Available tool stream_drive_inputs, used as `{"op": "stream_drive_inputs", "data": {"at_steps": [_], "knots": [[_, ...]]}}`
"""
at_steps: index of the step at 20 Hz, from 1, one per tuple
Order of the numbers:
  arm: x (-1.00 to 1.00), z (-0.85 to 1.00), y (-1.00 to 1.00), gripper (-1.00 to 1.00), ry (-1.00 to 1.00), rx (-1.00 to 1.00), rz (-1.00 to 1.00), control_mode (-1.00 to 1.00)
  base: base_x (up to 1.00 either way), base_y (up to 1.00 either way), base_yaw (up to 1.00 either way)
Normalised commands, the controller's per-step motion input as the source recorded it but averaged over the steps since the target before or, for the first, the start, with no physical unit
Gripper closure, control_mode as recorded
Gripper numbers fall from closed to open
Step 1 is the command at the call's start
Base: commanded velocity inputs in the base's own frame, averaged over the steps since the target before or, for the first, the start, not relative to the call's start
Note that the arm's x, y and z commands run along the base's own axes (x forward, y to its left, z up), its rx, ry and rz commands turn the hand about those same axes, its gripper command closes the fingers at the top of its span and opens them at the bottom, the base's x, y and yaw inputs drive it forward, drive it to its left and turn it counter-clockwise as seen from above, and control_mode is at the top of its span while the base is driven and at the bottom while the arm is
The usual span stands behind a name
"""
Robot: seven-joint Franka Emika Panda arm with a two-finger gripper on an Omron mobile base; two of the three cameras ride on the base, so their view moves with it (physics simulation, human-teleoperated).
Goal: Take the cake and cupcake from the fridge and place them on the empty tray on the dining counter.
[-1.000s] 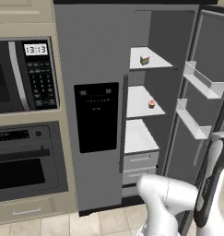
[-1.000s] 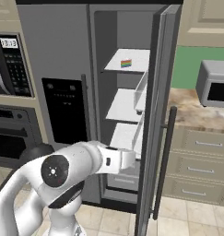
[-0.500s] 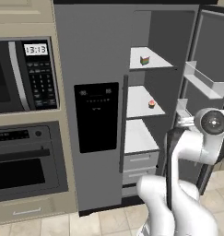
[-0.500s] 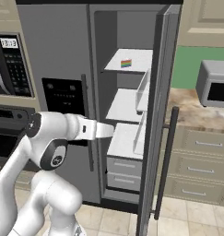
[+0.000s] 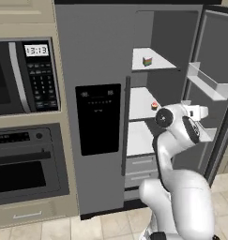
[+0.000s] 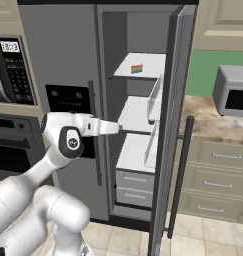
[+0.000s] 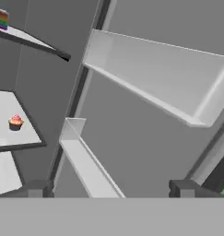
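The fridge (image 5: 96, 56) stands with its right door swung open. The cake (image 5: 147, 61), a rainbow wedge, sits on the top shelf and also shows as the cake (image 6: 137, 69) and the cake (image 7: 0, 18). One shelf lower stands the pink-frosted cupcake (image 5: 154, 106), seen by the hand camera as the cupcake (image 7: 15, 122) at its left. My gripper (image 7: 109, 189) is open and empty, raised in front of the fridge opening at about the middle shelf's height and aimed at the inside of the door, right of the cupcake. The tray and the dining counter are out of view.
The open fridge door (image 6: 168, 125) carries two clear bins (image 7: 150, 78) close ahead of the hand. A microwave (image 5: 21, 77) and an oven (image 5: 26, 173) are built in left of the fridge. Right of the door stand a counter with a small oven (image 6: 233, 95) and drawers (image 6: 218, 180).
The arm has swung up from low in front of the base. The hand now sits at middle-shelf height by the fridge opening. The gripper has stayed open.
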Motion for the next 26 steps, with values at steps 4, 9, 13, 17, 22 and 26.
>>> {"op": "stream_drive_inputs", "data": {"at_steps": [4, 9, 13, 17, 22, 26], "knots": [[0.77, 0.00, -0.09, -1.00, 0.00, -0.06, -0.13, -1.00, 0.00, 0.00, 0.00], [0.27, 0.00, -0.57, -1.00, 0.05, 0.03, -0.01, -1.00, 0.00, 0.00, 0.00], [0.06, 0.00, -0.52, -1.00, 0.08, 0.09, 0.01, -1.00, 0.00, 0.00, 0.00], [0.11, 0.00, -0.84, -1.00, 0.05, 0.04, 0.00, -1.00, 0.00, 0.00, 0.00], [0.00, -0.04, -1.00, -1.00, 0.00, 0.05, 0.00, -1.00, 0.00, 0.00, 0.00], [0.00, -0.23, -1.00, -1.00, 0.00, 0.04, 0.00, -1.00, 0.00, 0.00, 0.00]]}}
